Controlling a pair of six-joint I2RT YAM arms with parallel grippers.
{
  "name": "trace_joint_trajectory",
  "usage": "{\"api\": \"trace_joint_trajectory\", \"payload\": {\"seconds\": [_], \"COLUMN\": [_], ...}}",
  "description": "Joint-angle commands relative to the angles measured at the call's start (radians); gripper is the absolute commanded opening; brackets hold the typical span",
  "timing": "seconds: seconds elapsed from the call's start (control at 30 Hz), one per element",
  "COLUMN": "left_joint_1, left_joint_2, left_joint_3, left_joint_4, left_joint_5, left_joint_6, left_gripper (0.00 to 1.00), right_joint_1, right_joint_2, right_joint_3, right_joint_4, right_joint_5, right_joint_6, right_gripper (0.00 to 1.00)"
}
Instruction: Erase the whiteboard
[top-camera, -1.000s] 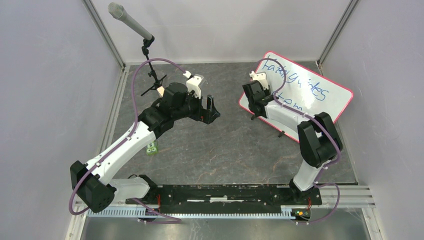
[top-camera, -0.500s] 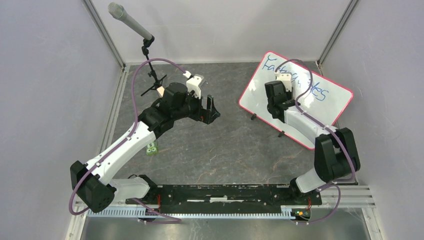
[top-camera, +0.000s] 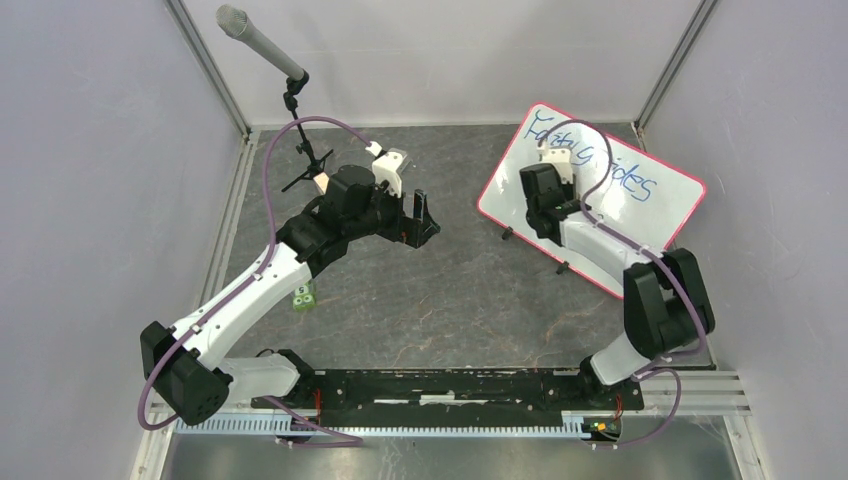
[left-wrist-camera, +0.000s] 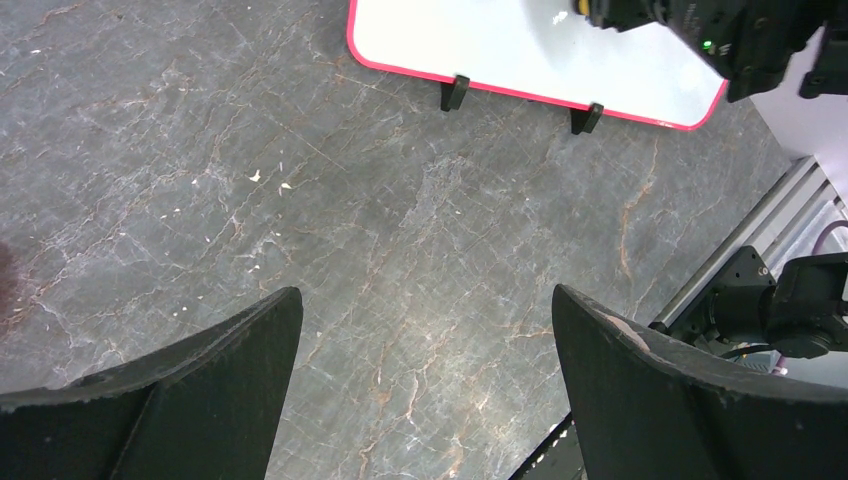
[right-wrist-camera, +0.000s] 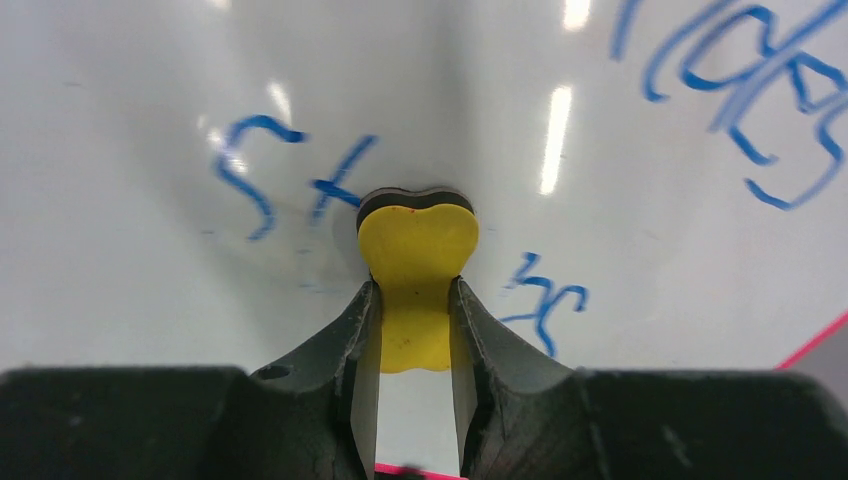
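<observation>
The whiteboard (top-camera: 640, 190), white with a pink-red frame and blue handwriting, lies at the back right of the table. It also shows in the left wrist view (left-wrist-camera: 520, 50) and fills the right wrist view (right-wrist-camera: 150, 120). My right gripper (right-wrist-camera: 412, 300) is shut on a yellow eraser (right-wrist-camera: 416, 262) with a black pad and presses it on the board among the blue letters. In the top view the right gripper (top-camera: 545, 195) is over the board's left part. My left gripper (top-camera: 420, 215) is open and empty above the table's middle, well left of the board.
A microphone on a small stand (top-camera: 262, 48) rises at the back left. A small green block (top-camera: 304, 296) lies beside the left arm. Grey walls enclose the table on three sides. The arms' base rail (top-camera: 450, 390) runs along the near edge.
My right gripper swept the eraser from the board's left edge to the right, then back a little to the left. The lower line of writing has shrunk. The left arm has not moved.
</observation>
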Motion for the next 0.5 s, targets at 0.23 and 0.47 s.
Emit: {"api": "trace_joint_trajectory", "payload": {"seconds": [0.23, 0.47], "left_joint_1": [0.003, 0.003], "left_joint_2": [-0.026, -0.023], "left_joint_3": [-0.006, -0.007], "left_joint_4": [0.037, 0.041], "left_joint_5": [-0.028, -0.017], "left_joint_6": [0.024, 0.018], "left_gripper": [1.00, 1.00], "right_joint_1": [0.098, 0.041], "right_joint_2": [0.180, 0.086], "right_joint_3": [0.216, 0.114], "right_joint_4": [0.054, 0.028], "right_joint_5": [-0.060, -0.014], "right_joint_6": [0.045, 0.061], "right_gripper": [0.23, 0.22]}}
